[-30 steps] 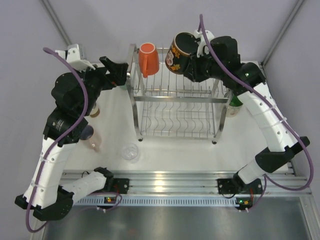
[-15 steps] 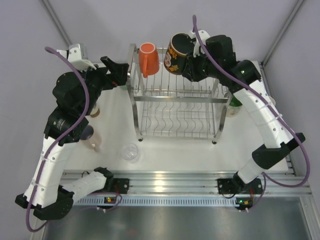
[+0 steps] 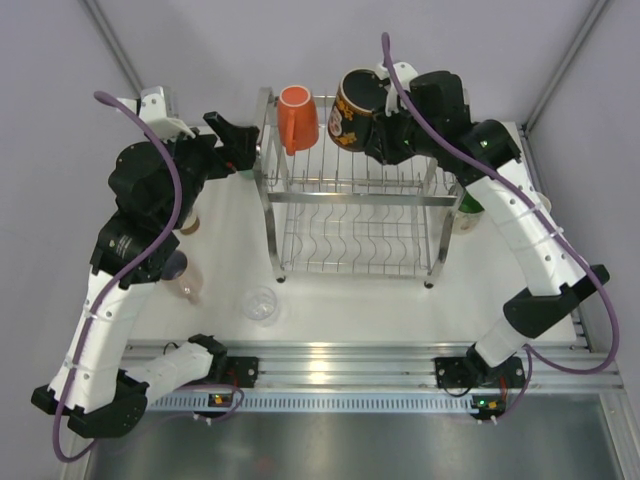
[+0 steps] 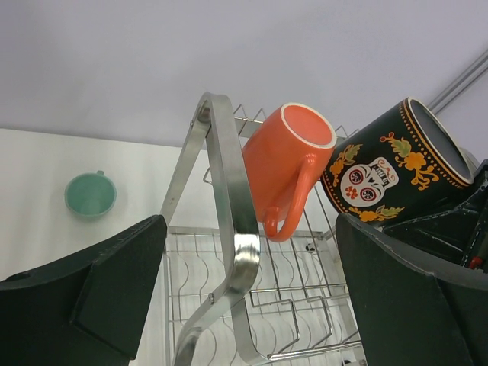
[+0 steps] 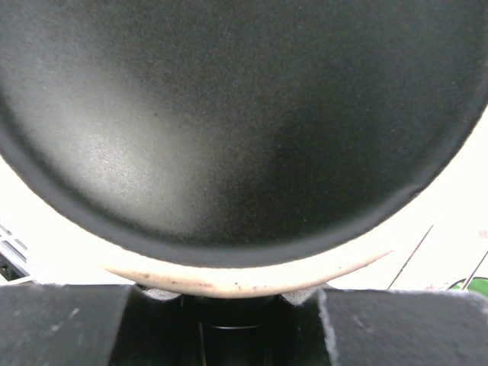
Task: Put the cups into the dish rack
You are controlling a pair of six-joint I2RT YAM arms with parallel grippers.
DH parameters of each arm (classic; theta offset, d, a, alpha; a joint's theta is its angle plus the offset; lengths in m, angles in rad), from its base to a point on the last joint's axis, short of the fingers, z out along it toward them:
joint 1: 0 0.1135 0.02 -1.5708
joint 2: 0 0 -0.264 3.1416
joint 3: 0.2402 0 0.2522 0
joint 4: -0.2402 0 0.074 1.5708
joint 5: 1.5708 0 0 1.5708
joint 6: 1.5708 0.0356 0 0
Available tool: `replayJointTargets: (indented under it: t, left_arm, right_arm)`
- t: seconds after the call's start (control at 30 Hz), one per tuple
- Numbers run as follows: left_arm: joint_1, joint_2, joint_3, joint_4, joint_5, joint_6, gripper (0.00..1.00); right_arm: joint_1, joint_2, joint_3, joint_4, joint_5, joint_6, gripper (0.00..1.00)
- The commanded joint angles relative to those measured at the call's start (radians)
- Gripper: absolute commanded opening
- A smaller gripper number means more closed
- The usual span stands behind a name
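Clamped on the black skull mug [image 3: 352, 108], my right gripper [image 3: 386, 130] has edged it leftward over the dish rack [image 3: 350, 197]; my left gripper [image 3: 240, 150] hangs spread apart.

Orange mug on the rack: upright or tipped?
Tipped. The orange mug leans at an angle on the dish rack's upper tier. In the left wrist view its rim slants sideways and its handle hangs down.

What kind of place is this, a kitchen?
Likely a robot lab bench, not a kitchen: bare grey walls, two arms bolted to a metal rail, and a dish rack on a white table.
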Motion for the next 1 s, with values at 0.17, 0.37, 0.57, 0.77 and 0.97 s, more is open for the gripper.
replayJointTargets:
  t: [0.17, 0.37, 0.57, 0.77, 0.97]
  left_arm:
    - [0.001, -0.011, 0.01, 0.021, -0.02, 0.026, 0.98]
    - [0.003, -0.01, 0.009, 0.019, -0.01, 0.028, 0.98]
    - [0.001, -0.011, 0.009, 0.021, -0.01, 0.029, 0.98]
    - [0.003, -0.005, 0.009, 0.019, -0.004, 0.029, 0.98]
    - [0.001, 0.007, 0.007, 0.019, 0.0, 0.039, 0.98]
  right_arm:
    - [0.021, -0.011, 0.079, 0.171, 0.012, -0.009, 0.18]
    - [0.025, -0.011, 0.076, 0.182, 0.004, 0.005, 0.26]
    - [0.025, -0.009, 0.071, 0.185, 0.02, 0.008, 0.29]
    - [0.025, -0.028, 0.071, 0.179, 0.016, 0.002, 0.33]
    - [0.023, -0.071, 0.071, 0.169, 0.013, -0.015, 0.38]
